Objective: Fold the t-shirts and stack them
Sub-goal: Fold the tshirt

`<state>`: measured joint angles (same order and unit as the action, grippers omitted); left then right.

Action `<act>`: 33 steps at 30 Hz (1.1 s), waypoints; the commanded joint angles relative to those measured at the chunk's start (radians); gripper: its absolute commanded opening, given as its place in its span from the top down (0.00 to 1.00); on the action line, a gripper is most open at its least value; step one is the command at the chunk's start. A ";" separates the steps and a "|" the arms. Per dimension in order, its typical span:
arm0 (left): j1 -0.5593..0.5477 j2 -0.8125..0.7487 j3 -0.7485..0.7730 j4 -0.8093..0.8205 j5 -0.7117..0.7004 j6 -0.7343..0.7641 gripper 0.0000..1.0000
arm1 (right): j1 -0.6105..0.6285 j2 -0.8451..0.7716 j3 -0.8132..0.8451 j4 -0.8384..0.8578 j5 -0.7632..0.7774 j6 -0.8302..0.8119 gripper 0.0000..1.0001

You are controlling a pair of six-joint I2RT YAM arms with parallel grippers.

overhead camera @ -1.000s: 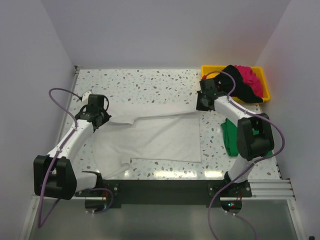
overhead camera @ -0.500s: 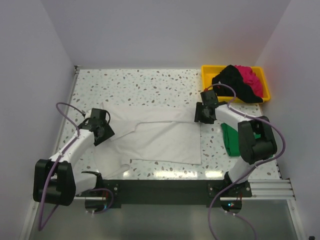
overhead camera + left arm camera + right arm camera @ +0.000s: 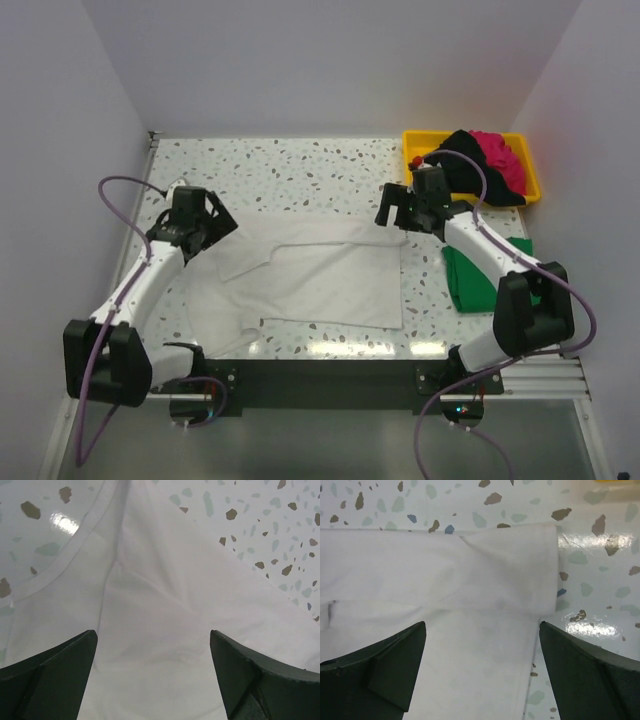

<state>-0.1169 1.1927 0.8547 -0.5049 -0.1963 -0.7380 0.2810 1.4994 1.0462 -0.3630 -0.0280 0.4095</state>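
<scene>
white t-shirt [image 3: 320, 282]: spread flat on the table [image 3: 300, 165], beneath and between the two claws. Its far strip is doubled over, and the near-left sleeve is rumpled.
left claw [image 3: 212, 226]: fingers wide apart with nothing between them. The shirt's left part and a hemmed edge [image 3: 75, 555] lie right below. Whether the tips touch the cloth cannot be told.
right claw [image 3: 392, 208]: fingers spread and empty, over the shirt's far right corner [image 3: 540, 565].
green t-shirt [image 3: 462, 282]: on the table, nearer the bases than the right claw and to its right. The right arm [image 3: 490, 255] partly covers it, so its fold is unclear.
black t-shirt [image 3: 490, 182]: bunched in the yellow tray [image 3: 415, 137], beyond the right claw and to its right.
magenta-pink t-shirt [image 3: 502, 150]: in the same tray, largely hidden by the black one.
wrist views: show the fingertips, the white t-shirt and the table.
</scene>
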 commanded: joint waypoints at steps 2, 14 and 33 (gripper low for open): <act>0.005 0.177 0.112 0.100 0.077 0.023 0.00 | 0.021 0.083 0.073 0.087 -0.079 0.023 0.01; 0.013 0.563 0.302 0.209 0.040 0.066 0.00 | 0.032 0.378 0.225 0.148 -0.089 0.055 0.01; 0.146 1.033 0.739 0.131 0.109 0.081 0.00 | 0.021 0.671 0.537 -0.019 0.275 0.014 0.01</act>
<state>0.0124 2.1284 1.5471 -0.3481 -0.1318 -0.6689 0.3119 2.1136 1.5223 -0.3260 0.1619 0.4564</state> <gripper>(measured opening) 0.997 0.985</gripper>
